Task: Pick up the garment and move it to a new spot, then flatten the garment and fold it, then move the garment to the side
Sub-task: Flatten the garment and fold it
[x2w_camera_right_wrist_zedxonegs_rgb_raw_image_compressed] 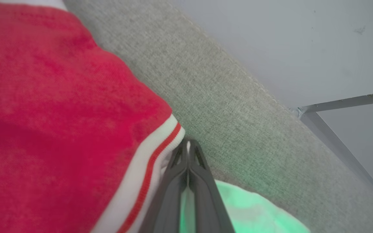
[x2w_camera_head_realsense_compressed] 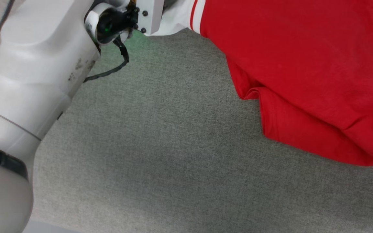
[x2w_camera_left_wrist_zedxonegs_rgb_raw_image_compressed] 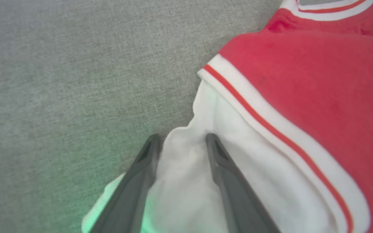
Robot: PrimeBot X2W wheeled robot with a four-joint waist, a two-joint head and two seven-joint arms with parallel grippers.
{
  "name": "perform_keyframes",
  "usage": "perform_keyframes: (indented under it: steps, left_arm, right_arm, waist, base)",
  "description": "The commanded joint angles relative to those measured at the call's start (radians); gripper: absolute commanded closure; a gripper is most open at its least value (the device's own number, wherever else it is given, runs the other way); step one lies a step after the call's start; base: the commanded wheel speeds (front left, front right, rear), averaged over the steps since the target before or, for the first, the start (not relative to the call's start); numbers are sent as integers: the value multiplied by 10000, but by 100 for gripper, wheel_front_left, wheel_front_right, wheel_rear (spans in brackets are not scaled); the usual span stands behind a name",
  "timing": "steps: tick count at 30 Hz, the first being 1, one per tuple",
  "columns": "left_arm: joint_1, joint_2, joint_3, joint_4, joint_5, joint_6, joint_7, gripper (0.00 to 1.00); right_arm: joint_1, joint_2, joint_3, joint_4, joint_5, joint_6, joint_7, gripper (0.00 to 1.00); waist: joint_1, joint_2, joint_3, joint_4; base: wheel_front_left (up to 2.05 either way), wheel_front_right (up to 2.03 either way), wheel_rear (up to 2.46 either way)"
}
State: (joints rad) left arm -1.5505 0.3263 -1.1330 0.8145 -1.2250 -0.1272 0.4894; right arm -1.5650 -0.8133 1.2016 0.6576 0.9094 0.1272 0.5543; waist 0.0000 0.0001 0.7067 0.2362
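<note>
Item: garment (x2w_camera_head_realsense_compressed: 302, 64), red with white panels and red-and-white stripe trim.
Location: on grey upholstery (x2w_camera_head_realsense_compressed: 173, 145), at the upper right of the head view. Its lower hem is loosely folded and rumpled.

1. Left arm (x2w_camera_head_realsense_compressed: 27, 64): pale casing down the left of the head view. The wrist meets a white panel of the garment at the top edge.
2. Left gripper (x2w_camera_left_wrist_zedxonegs_rgb_raw_image_compressed: 182, 139): fingers (x2w_camera_left_wrist_zedxonegs_rgb_raw_image_compressed: 141, 181) part-way apart, closing on white fabric that lies between them but is not yet clamped. Stripe trim and the red body lie just to its right. A green glow falls on the cloth near the finger bases.
3. Right gripper (x2w_camera_right_wrist_zedxonegs_rgb_raw_image_compressed: 189, 147): fingers pressed together, pinching a thin layer of white fabric beside the stripe trim. The red body is to its left, the upholstery edge to its right.
4. Metal bar (x2w_camera_right_wrist_zedxonegs_rgb_raw_image_compressed: 341, 104): beyond the upholstery edge, far right of the right wrist view.
</note>
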Motion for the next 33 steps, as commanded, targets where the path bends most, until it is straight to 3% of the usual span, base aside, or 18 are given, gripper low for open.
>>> perform_keyframes:
  steps: [1, 8, 12, 20, 28, 33]
  left_arm:
    - [523, -205, -367, -59, -122, -56, 47, 100]
    - [331, 133, -712, 40, -263, -43, -1326, 100]
    - [-5, 336, -701, 481, -90, -30, -2638, 100]
    - [-400, 204, -512, 1606, -221, -28, -4156, 100]
    - [-2016, -225, 407, 3352, -296, 219, -6583, 100]
    - [-3442, -259, 870, 3972, -185, 524, -7395, 100]
  right_arm:
    - [1079, 251, 718, 396, 48, 63, 118, 100]
    - [914, 584, 252, 745, 709, 66, -1364, 100]
    - [636, 640, -319, 1109, 1077, 55, -2489, 100]
    - [240, 739, -989, 1920, 1090, 35, -3987, 100]
    - [-1476, 1934, -2511, 3942, 908, 29, -6459, 100]
    - [-2852, 2663, -3222, 5124, 881, 28, -7543, 100]
  waist:
    - [0, -1, -15, -36]
    - [0, -1, -616, -260]
    - [0, -1, -1077, -459]
    - [0, -1, -1250, -871]
    - [0, -1, -1187, -1334]
    - [0, -1, -1321, -1578]
  base:
    - [0, 0, 0]
    - [0, 0, 0]
    - [0, 0, 0]
    - [0, 0, 0]
    - [0, 0, 0]
    - [0, 0, 0]
